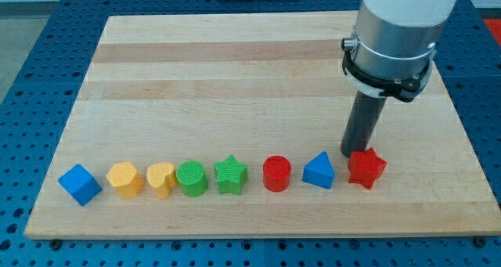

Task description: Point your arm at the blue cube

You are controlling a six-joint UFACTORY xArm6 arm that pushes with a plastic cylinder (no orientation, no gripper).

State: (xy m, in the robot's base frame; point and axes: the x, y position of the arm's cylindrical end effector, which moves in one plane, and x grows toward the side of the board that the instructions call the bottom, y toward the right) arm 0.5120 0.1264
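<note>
The blue cube [80,184] sits at the far left of a row of blocks near the view's bottom edge of the wooden board [235,79]. My tip [353,153] is at the row's right end, touching or just behind the red star [366,168], with the blue triangular block [318,171] just to its lower left. The tip is far to the right of the blue cube, with the whole row between them.
Between the cube and the tip lie, left to right, a yellow hexagon-like block [125,178], a yellow heart [161,179], a green cylinder [192,178], a green star [231,175] and a red cylinder [276,174]. The arm's white body [395,32] hangs over the board's right side.
</note>
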